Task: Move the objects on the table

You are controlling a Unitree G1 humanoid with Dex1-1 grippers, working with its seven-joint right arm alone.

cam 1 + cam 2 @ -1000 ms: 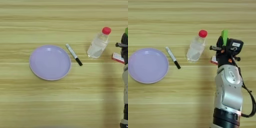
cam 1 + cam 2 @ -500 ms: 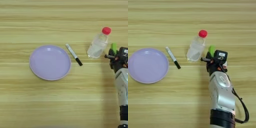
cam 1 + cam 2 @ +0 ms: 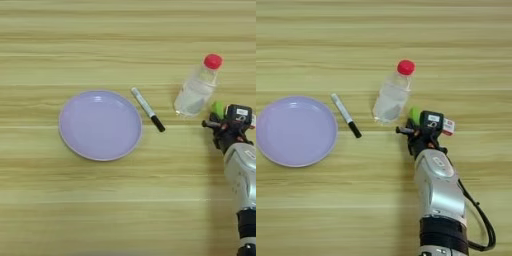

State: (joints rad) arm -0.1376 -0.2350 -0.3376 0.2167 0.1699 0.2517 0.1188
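We are carrying the green block [image 3: 415,114], seemingly pinched in our right gripper [image 3: 417,131] just at the bottle's [image 3: 391,95] four o'clock, while the marker pen [image 3: 346,115] is lying unmoved on the table [image 3: 384,45] toward nine o'clock, beside the purple plate [image 3: 295,130].

A slim white marker pen [image 3: 147,109] lies just right of the round lilac plate [image 3: 100,125]; a clear plastic bottle [image 3: 197,88] lies further right.

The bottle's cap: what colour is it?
Red, on the clear plastic bottle; its cap shows best in the right eye view.
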